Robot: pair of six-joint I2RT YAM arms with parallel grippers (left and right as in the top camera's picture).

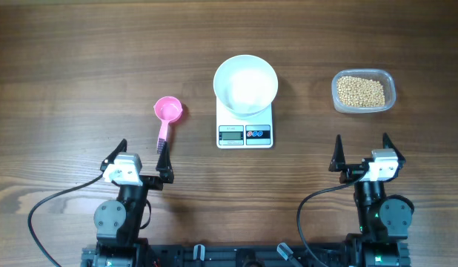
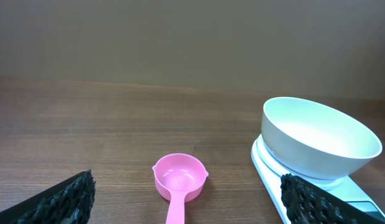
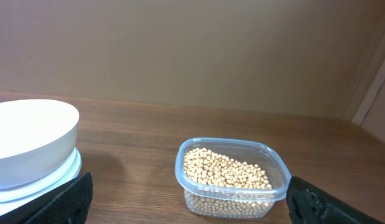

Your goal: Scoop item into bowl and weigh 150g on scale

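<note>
Left gripper (image 1: 142, 152), right gripper (image 1: 362, 148) — fingers spread, empty. Left one should pinch pink scoop (image 1: 167, 111) mid-handle — level, square-on — before reaching beans (image 1: 362, 91).

You're seeing the bowl (image 1: 245, 83) sitting on the scale (image 1: 244, 135) — scoop (image 1: 168, 111) lying to its left, beans (image 1: 361, 90) sitting in the tub (image 1: 336, 95) at right. Left gripper (image 1: 144, 144) and right gripper (image 1: 362, 138) are gaping, holding nothing.

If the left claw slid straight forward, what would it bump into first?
Most likely nothing on the table, the pink scoop lying well below the open left gripper; exact depth is unclear.
</note>
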